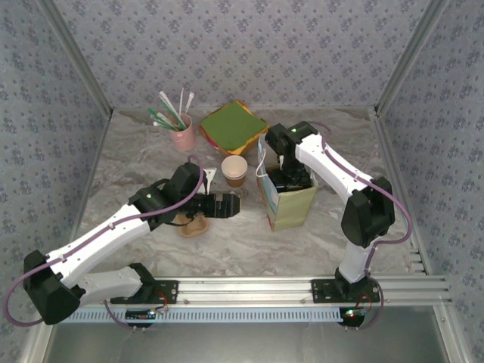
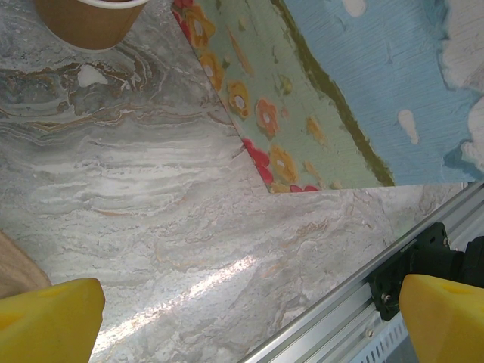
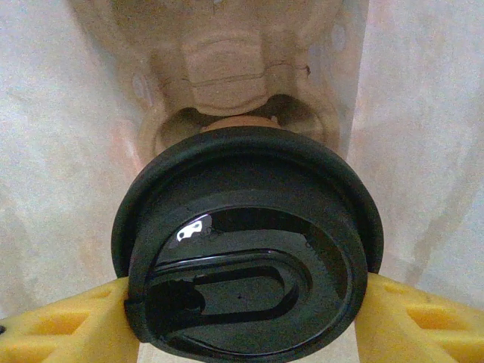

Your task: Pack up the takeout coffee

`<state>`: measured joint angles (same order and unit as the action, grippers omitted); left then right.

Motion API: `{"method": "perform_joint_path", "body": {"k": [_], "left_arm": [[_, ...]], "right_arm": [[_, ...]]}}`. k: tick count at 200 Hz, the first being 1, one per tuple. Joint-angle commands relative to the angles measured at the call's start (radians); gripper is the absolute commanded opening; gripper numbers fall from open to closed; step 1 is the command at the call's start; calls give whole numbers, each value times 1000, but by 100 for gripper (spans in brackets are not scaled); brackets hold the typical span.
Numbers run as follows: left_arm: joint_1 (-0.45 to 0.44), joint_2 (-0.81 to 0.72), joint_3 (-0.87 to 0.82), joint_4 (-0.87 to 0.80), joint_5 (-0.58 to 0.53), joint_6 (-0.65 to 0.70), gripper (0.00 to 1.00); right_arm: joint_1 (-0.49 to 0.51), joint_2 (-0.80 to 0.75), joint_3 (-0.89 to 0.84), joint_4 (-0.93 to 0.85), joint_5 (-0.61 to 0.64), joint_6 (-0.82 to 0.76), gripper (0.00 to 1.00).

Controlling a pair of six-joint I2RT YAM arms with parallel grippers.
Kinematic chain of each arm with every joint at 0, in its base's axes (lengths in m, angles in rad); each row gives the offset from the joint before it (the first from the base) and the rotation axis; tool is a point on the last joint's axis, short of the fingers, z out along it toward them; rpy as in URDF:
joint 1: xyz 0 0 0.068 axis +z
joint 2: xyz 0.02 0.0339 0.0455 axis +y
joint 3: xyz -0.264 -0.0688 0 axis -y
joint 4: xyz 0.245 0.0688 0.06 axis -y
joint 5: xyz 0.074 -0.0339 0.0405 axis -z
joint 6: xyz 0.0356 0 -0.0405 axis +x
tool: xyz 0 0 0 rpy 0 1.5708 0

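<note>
Top external view: the marble-patterned table [image 1: 121, 174] carries everything. Next in size, the paper bag [image 1: 291, 208] stands upright with its mouth open, and the right arm [image 1: 340, 178] reaches down into it from above.

Right wrist view, inside the bag: the right claw [image 3: 243, 333] is partly open. Its yellow fingers [image 3: 68, 325] press against both sides of the coffee [image 3: 242, 227], gripping it at the black lid. A sliver of the brown cup shows past the lid's far rim. Beyond the claw, lower in the bag, lies a moulded cardboard tray [image 3: 227, 68]; whether the cup touches it I cannot tell.

The left claw [image 1: 227, 206] hovers well above the table with the bag just to its right, its jaws spread wide and holding nothing. Its wrist view shows the bag's flowered side ahead of the fingertips. A stack of napkins [image 1: 232, 125] lies well beyond this claw. A cardboard carrier [image 1: 195, 224] sits under its wrist, and an open cup [image 1: 234, 172] with no lid stands just beyond its fingers. A pink cup of straws [image 1: 181, 134] stands farther off.
</note>
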<state>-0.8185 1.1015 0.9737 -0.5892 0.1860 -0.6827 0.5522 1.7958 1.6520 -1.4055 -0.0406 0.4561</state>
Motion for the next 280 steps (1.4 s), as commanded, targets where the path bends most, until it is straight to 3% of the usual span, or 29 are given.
{"method": "perform_joint_path", "body": {"k": [1,280], "left_arm": [[-5,-11,43,3,-13,-7,100],[-13,-23,37,-9,-24,-15,100]], "right_arm": [[-2,-23,-4,-20,8,1,67],[-6,-16,-72,47,3,0,67]]}}
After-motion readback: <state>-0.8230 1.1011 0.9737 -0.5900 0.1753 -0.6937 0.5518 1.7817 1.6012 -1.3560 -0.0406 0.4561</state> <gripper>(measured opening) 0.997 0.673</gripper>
